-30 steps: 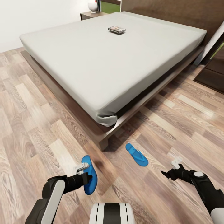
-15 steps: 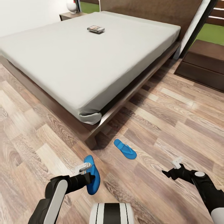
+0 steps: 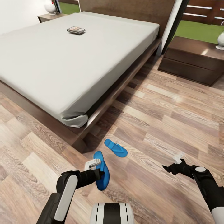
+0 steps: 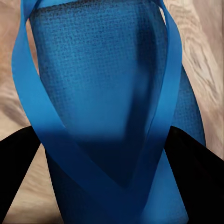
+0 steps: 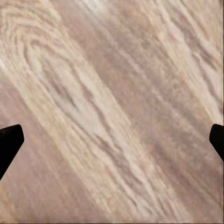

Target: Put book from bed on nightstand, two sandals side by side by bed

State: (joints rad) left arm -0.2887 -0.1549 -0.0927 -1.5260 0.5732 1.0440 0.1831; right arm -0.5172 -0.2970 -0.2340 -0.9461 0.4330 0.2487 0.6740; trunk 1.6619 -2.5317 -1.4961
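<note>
My left gripper is shut on a bright blue sandal, low over the wood floor near the bed's foot corner. In the left wrist view the sandal and its straps sit between the black fingers. The second sandal lies flat on the floor just beyond it, a short gap away. The book rests on the pale mattress of the bed, far up towards the headboard. My right gripper hovers open over bare floor, and its wrist view has the fingertips wide apart.
A dark nightstand with two drawers stands right of the bed, a white lamp base on it. Another nightstand with a lamp is at the far left of the headboard. Wood-plank floor stretches between bed and right nightstand.
The head view has swung right, bringing the right nightstand into the picture. My left arm has carried the held sandal rightward, closer to the sandal on the floor. The right gripper stays open.
</note>
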